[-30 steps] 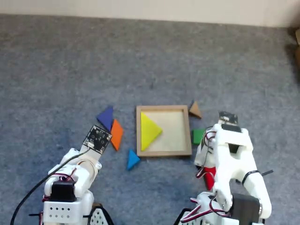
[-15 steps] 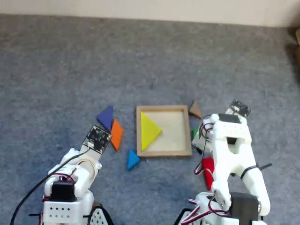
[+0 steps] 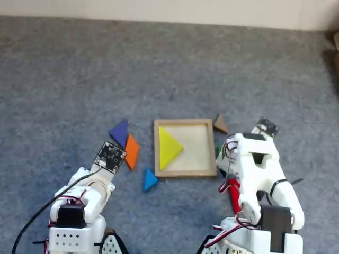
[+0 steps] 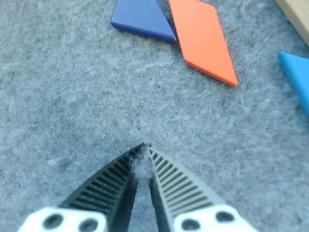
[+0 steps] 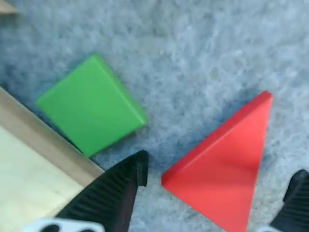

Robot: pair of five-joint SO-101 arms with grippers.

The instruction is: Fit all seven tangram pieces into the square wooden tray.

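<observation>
Got the square wooden tray (image 3: 185,172) mid-desk with just the yellow triangle (image 3: 168,148) inside, tucked against its left edge from the high view. Got the right fingers (image 5: 116,193) spread wide either side of the red triangle (image 5: 222,174), flat on the desk, nothing pinched. Just beside that, the green square (image 5: 91,104), right up by the outside of the tray's right rim. Got the left fingers (image 4: 116,179) pressed together with nothing between them, low over bare desk near the orange parallelogram (image 4: 203,41), dark blue triangle (image 4: 142,17) and light blue triangle (image 4: 297,72). Plus a brown triangle (image 3: 220,125) off the tray's top right corner
</observation>
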